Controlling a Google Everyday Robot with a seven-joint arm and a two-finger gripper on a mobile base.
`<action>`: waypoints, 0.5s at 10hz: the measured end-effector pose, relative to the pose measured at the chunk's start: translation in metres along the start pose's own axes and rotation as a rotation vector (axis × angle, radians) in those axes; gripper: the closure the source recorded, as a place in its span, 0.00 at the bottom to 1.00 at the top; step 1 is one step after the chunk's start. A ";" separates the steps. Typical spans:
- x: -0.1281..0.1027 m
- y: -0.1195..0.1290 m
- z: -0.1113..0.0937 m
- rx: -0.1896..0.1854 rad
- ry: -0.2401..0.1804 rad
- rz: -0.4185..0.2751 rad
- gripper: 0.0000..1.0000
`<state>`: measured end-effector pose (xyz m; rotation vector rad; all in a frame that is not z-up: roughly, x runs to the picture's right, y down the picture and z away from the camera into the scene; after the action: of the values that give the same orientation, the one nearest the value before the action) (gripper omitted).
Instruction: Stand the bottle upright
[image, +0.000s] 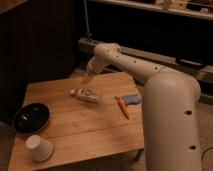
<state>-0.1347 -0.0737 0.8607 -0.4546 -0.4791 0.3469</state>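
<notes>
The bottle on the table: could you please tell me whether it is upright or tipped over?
Tipped: the bottle lies on its side on the table, long axis flat. The pincer hovers just behind it.

The bottle (86, 94), whitish with a pale label, lies on its side mid-table (95, 135), near the gripper (89, 76).

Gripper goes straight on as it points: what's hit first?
Likely the bottle lying below the gripper, which points down; depth is unclear, so possibly the table just behind it.
</notes>
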 end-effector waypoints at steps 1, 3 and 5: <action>-0.002 0.002 0.008 0.001 -0.001 -0.010 0.38; -0.003 0.004 0.025 0.007 0.001 -0.026 0.38; 0.000 0.002 0.041 0.011 0.011 -0.025 0.38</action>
<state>-0.1557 -0.0584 0.8924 -0.4391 -0.4711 0.3226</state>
